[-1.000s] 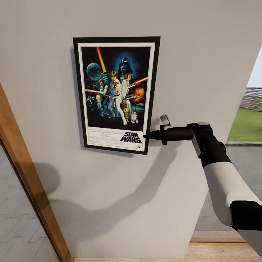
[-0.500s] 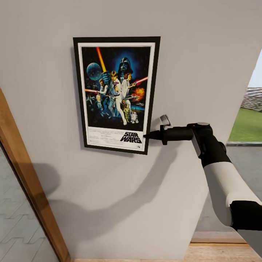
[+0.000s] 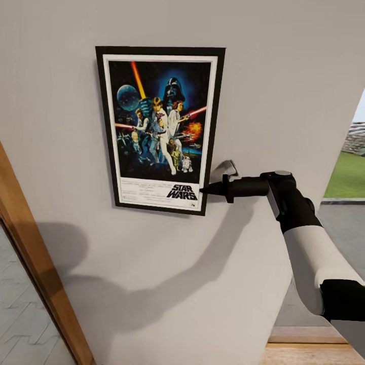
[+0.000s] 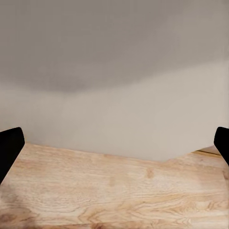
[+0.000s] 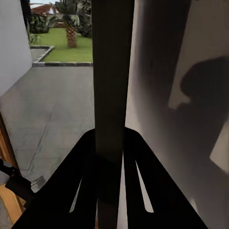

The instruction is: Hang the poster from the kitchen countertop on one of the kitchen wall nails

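Observation:
The Star Wars poster [image 3: 159, 126] stands upright against the grey wall [image 3: 284, 76], black frame and white border showing in full. My right gripper [image 3: 205, 190] reaches in from the right and is shut on the frame's lower right edge, beside the logo. In the right wrist view the poster [image 5: 112, 71] is seen edge-on as a dark strip pinched between the right gripper [image 5: 109, 136] fingers. My left gripper [image 4: 114, 148] is open, its fingertips [image 4: 9, 148] far apart, over wooden floor at the foot of the wall. No nail can be made out. The kitchen countertop is out of view.
A wooden door frame [image 3: 30, 263] slants up the left side with pale tiled floor beyond it. Right of the wall's end, an opening [image 3: 350, 172] looks out on lawn and paving. Wooden floor [image 3: 304, 352] runs along the wall's base.
The whole view has shifted a little, with the door frame sliding left and the floor lower. The poster looks slightly larger and its top higher. My right gripper keeps its hold at the same corner.

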Tool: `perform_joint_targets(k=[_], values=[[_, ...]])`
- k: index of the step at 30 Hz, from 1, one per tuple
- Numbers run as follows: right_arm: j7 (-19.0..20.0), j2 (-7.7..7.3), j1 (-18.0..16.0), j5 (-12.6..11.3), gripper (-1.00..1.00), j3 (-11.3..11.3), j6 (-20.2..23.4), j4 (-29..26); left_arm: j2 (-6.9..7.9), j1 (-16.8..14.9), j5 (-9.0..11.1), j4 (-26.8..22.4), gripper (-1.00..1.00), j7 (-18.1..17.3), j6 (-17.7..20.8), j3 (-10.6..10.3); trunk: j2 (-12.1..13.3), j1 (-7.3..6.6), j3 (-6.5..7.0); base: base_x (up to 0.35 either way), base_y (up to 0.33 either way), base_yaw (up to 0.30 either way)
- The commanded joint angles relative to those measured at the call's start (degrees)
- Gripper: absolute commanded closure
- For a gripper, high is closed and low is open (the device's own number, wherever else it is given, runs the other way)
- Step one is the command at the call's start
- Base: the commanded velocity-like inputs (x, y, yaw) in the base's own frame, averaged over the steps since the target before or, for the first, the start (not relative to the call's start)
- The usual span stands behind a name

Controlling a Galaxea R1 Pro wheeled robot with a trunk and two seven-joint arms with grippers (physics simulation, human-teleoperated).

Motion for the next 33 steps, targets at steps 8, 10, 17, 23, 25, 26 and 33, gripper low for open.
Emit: perform_joint_targets(k=[8, 10, 17, 23, 25, 26, 33], values=[[-0.7, 0.03, 0.9, -0.1, 1.0, -1.0, -6.2, 1.0, 0.05, 0.3, -0.4, 0.0, -1.0, -0.1, -0.2, 0.4, 0.1, 0.06, -0.02, 0.0, 0.0, 0.0], [-0.7, 0.03, 0.9, -0.1, 1.0, -1.0, -6.6, 1.0, 0.05, 0.3, -0.4, 0.0, -1.0, -0.1, -0.2, 0.4, 0.1, 0.06, -0.02, 0.0, 0.0, 0.0], [-0.7, 0.03, 0.9, -0.1, 1.0, -1.0, -6.7, 1.0, 0.05, 0.3, -0.4, 0.0, -1.0, -0.1, -0.2, 0.4, 0.1, 0.06, -0.02, 0.0, 0.0, 0.0], [-0.7, 0.03, 0.9, -0.1, 1.0, -1.0, -6.8, 1.0, 0.05, 0.3, -0.4, 0.0, -1.0, -0.1, -0.2, 0.4, 0.1, 0.06, -0.02, 0.0, 0.0, 0.0], [-0.7, 0.03, 0.9, -0.1, 1.0, -1.0, -6.8, 1.0, 0.05, 0.3, -0.4, 0.0, -1.0, -0.1, -0.2, 0.4, 0.1, 0.06, -0.02, 0.0, 0.0, 0.0], [-0.7, 0.03, 0.9, -0.1, 1.0, -1.0, -6.8, 1.0, 0.05, 0.3, -0.4, 0.0, -1.0, -0.1, -0.2, 0.4, 0.1, 0.06, -0.02, 0.0, 0.0, 0.0], [-0.5, 0.03, 1.1, -0.1, 1.0, -1.0, -6.2, 1.0, 0.51, 0.3, -0.4, 0.0, -1.0, -0.1, -0.2, 0.4, 0.1, 0.06, -0.02, 0.0, 0.0, 0.0]])
